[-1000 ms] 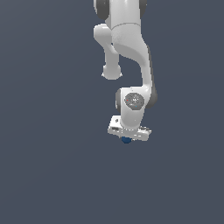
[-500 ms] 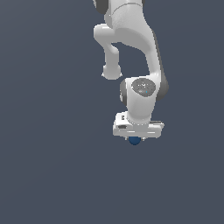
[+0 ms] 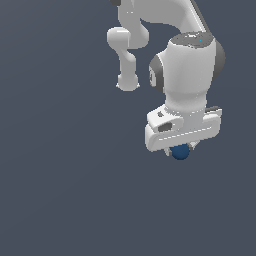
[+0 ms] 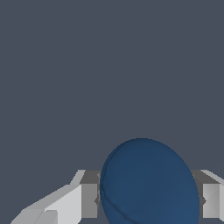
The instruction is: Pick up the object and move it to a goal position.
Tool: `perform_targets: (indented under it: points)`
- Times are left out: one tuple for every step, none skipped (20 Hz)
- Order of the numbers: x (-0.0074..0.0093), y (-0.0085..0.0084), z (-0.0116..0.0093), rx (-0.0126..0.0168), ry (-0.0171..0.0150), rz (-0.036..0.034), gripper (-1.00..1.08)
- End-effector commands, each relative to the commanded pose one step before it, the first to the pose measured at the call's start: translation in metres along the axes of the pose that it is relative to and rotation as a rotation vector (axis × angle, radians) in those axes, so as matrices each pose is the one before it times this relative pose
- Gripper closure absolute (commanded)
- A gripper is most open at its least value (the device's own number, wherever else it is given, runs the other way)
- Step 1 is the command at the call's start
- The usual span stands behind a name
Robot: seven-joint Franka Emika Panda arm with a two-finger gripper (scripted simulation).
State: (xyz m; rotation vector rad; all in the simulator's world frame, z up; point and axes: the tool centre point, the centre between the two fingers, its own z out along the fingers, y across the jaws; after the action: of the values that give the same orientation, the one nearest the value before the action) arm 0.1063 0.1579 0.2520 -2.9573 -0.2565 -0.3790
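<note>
1. Change since the earlier frames: in the exterior view the arm (image 3: 185,65) has swung toward the exterior view's right and now appears much larger in the frame. The end effector (image 3: 181,149) has come along with it, and the ball has stayed under it throughout.
2. Task item: the dark blue ball (image 3: 180,152) sits directly beneath the white body of the end effector, touching its underside. Only the ball's lower part shows below the housing.
3. Wrist view: the ball (image 4: 148,183) fills the space between the two fingers (image 4: 89,200). One grey pad stands at each side of the ball, each just against it.
4. End effector state: closed narrowly onto the ball and holding it, the gap no wider than the ball itself.
5. Surroundings: the background around the end effector is a uniform dark grey-blue field; no supporting surface can be told apart from it.
6. Containers: none seen.
</note>
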Motion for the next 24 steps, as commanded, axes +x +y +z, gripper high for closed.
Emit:
perform_targets:
  points:
    - [0.01583, -0.01691, -0.03330, 0.02910, 0.03835, -0.06824, 1.08]
    - [0.00628, -0.00657, -0.01257, 0.01167, 0.01442, -0.02600, 1.08]
    - [0.00624, -0.00654, -0.01248, 0.01166, 0.01432, -0.02583, 1.08]
    - [0.00620, -0.00651, -0.01240, 0.01165, 0.01421, -0.02567, 1.08]
    - [0.00617, -0.00649, -0.01233, 0.01164, 0.01412, -0.02551, 1.08]
    - [0.00606, -0.00638, -0.01211, 0.01150, 0.01385, -0.02505, 1.08]
    - [0.00574, -0.00605, -0.01147, 0.01095, 0.01310, -0.02369, 1.08]
    - [0.00542, -0.00570, -0.01080, 0.01037, 0.01233, -0.02229, 1.08]
    - [0.00510, -0.00536, -0.01015, 0.00980, 0.01157, -0.02092, 1.08]
    - [0.00478, -0.00501, -0.00951, 0.00923, 0.01082, -0.01956, 1.08]
    - [0.00446, -0.00468, -0.00888, 0.00866, 0.01009, -0.01822, 1.08]
    - [0.00415, -0.00434, -0.00826, 0.00809, 0.00937, -0.01690, 1.08]
    - [0.00384, -0.00401, -0.00764, 0.00752, 0.00865, -0.01559, 1.08]
    - [0.00353, -0.00366, -0.00703, 0.00695, 0.00793, -0.01427, 1.08]
    - [0.00322, -0.00333, -0.00642, 0.00638, 0.00723, -0.01298, 1.08]
    - [0.00291, -0.00299, -0.00581, 0.00580, 0.00652, -0.01167, 1.08]
    - [0.00260, -0.00266, -0.00521, 0.00522, 0.00582, -0.01039, 1.08]
    - [0.00230, -0.00233, -0.00461, 0.00464, 0.00512, -0.00912, 1.08]
    - [0.00199, -0.00200, -0.00400, 0.00404, 0.00442, -0.00785, 1.08]
    - [0.00168, -0.00169, -0.00339, 0.00344, 0.00374, -0.00662, 1.08]
    - [0.00137, -0.00137, -0.00278, 0.00283, 0.00305, -0.00538, 1.08]
    - [0.00107, -0.00106, -0.00216, 0.00221, 0.00237, -0.00417, 1.08]
    - [0.00076, -0.00075, -0.00154, 0.00158, 0.00168, -0.00296, 1.08]
    - [0.00045, -0.00045, -0.00092, 0.00094, 0.00101, -0.00176, 1.08]
